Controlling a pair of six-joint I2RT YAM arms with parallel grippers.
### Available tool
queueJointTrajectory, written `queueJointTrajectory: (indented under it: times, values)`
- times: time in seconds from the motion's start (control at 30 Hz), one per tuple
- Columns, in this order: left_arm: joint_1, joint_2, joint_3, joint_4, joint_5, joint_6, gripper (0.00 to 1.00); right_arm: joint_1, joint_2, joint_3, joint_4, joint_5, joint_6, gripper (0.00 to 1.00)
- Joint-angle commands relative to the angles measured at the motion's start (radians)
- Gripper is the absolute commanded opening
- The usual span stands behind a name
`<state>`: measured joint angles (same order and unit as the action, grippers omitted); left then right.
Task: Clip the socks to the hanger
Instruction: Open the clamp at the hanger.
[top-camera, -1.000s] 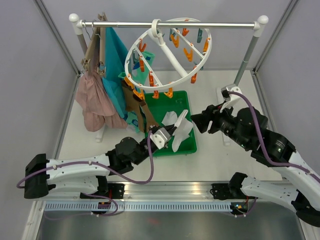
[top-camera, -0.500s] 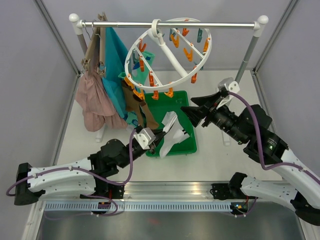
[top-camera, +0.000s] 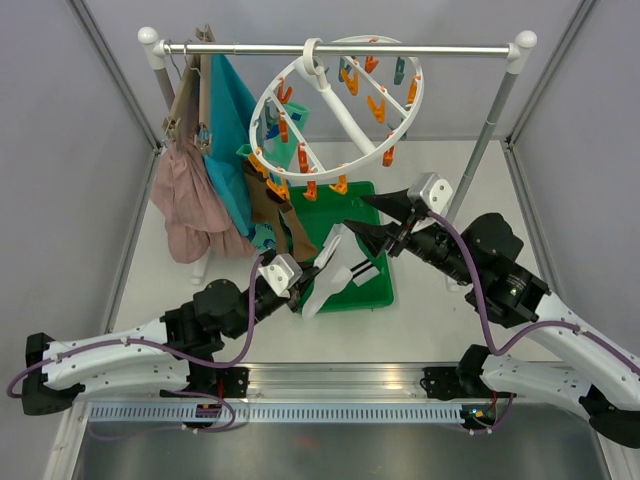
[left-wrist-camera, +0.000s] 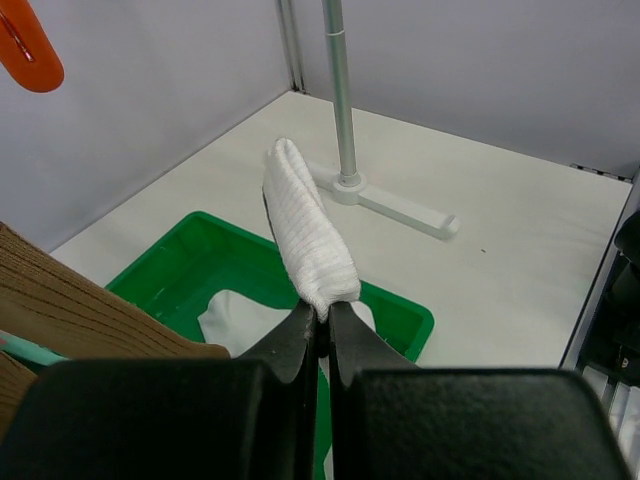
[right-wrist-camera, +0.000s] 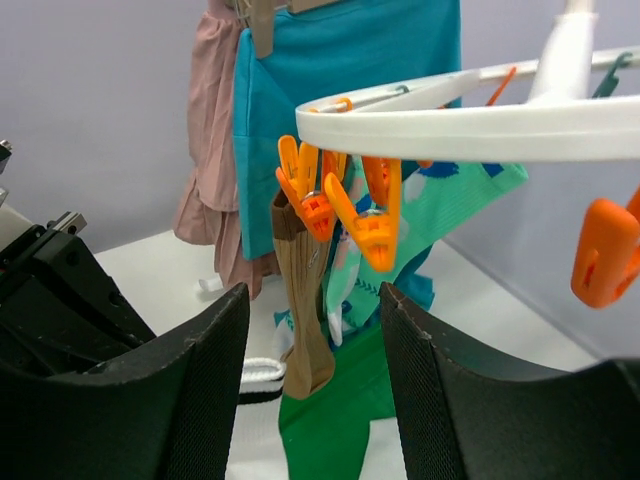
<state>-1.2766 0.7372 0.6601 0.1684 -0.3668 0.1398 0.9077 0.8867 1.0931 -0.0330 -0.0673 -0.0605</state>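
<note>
Currently I am clenching my left claw (left-wrist-camera: 322, 322) on one end of the white sock (left-wrist-camera: 305, 240), holding it above the green tray (left-wrist-camera: 170, 245), seemingly so it is free for clipping. My right claw (right-wrist-camera: 312, 370) is gaping, gripping nothing, and facing an orange peg (right-wrist-camera: 372, 225) under the hanger (right-wrist-camera: 450, 125), probably to squeeze it apart. A brown sock (right-wrist-camera: 305, 300) is hanging clipped. No writing is showing.

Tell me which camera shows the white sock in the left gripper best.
Left wrist: the white sock fills the centre, pinched by the shut jaws of the left gripper. Top external shows it small, above the green tray. Right wrist faces the hanger instead.
</note>
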Motion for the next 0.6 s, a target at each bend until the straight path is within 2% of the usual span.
queueJointTrajectory:
  times: [0.0,0.57]
  values:
    - [-0.004,-0.013,0.058,-0.024,-0.018,-0.025,0.02,0.005,0.012,-0.009,0.116,-0.063,-0.073,0.6]
    - [-0.006,-0.027,0.099,-0.081,-0.003,0.024,0.02,0.007,0.143,0.028,0.231,-0.031,-0.162,0.52]
